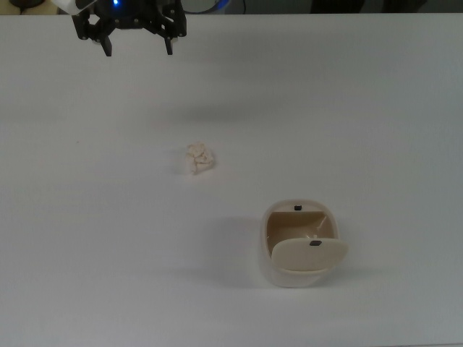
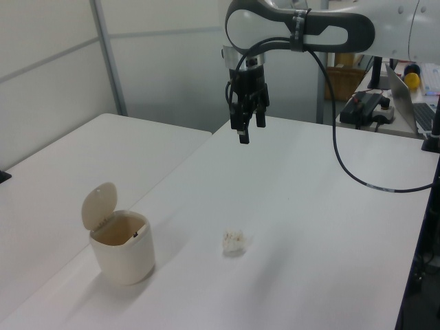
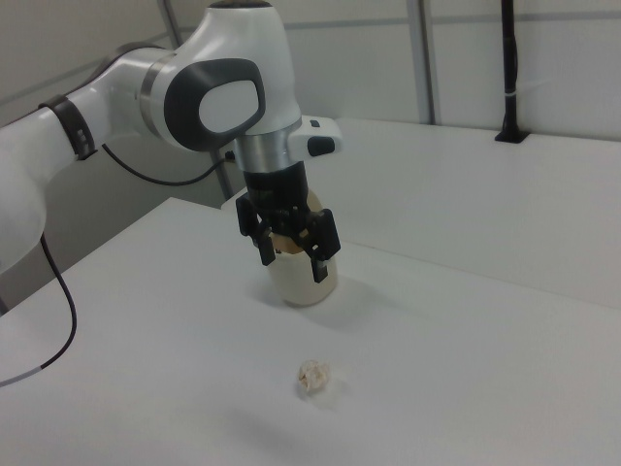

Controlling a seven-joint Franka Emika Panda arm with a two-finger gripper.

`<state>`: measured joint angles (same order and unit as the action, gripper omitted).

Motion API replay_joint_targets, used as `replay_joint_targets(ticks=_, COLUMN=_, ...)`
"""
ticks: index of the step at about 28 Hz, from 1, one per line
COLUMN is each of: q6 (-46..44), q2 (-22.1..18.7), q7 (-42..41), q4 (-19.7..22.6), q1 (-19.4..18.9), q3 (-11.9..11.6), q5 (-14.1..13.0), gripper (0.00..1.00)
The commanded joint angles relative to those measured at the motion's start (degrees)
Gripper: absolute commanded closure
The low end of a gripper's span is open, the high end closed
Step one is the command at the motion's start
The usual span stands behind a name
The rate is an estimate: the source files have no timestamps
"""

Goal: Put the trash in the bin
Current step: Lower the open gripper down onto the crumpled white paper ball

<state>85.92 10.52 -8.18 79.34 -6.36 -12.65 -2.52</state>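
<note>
- Trash (image 1: 200,158) = small crumpled cream-white paper wad, lying loose on the white table (image 1: 376,108), nothing touching it; also seen in left view (image 2: 234,242) and right view (image 3: 313,376)
- Bin (image 1: 298,246) sits well apart from the wad, toward top view's lower right; cream-beige, rounded corners, flap lid (image 1: 309,254) tipped up so the tan inside shows; small black marks on rim and lid
- Left view: bin (image 2: 122,251) at left view's left of the wad, lid (image 2: 99,205) standing up behind the opening; inside only partly visible
- Right view: bin (image 3: 301,283) mostly hidden behind the gripper, only lower body + bits of rim and lid show
- Gripper (image 1: 137,49) up in the air, away from wad and bin, fingers spread apart w/ nothing between them; top view cuts off everything above the fingers at the frame's edge
- Same gripper in left view (image 2: 249,130) and right view (image 3: 292,269), pointing down
- Black cable (image 2: 344,158) loops off the arm
- Clutter at left view's far right includes an open laptop
</note>
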Motion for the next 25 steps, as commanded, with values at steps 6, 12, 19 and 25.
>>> replay_joint_targets(ticks=6, q6=5.9, q2=-1.0, q7=-0.9, q4=4.7, q1=-0.3, q3=0.4, q5=-1.1, gripper=0.0)
replay_joint_targets(ticks=12, q6=10.1, q2=-0.5, q7=-0.2, q4=9.2, q1=-1.6, q3=1.5, q5=-0.6, gripper=0.0)
replay_joint_targets(ticks=19, q6=15.6, q2=0.9, q7=1.0, q4=13.6, q1=-4.4, q3=1.5, q5=0.2, gripper=0.0)
replay_joint_targets(ticks=25, q6=23.1, q2=4.1, q7=5.4, q4=17.3, q1=-7.0, q3=1.5, q5=4.1, gripper=0.0)
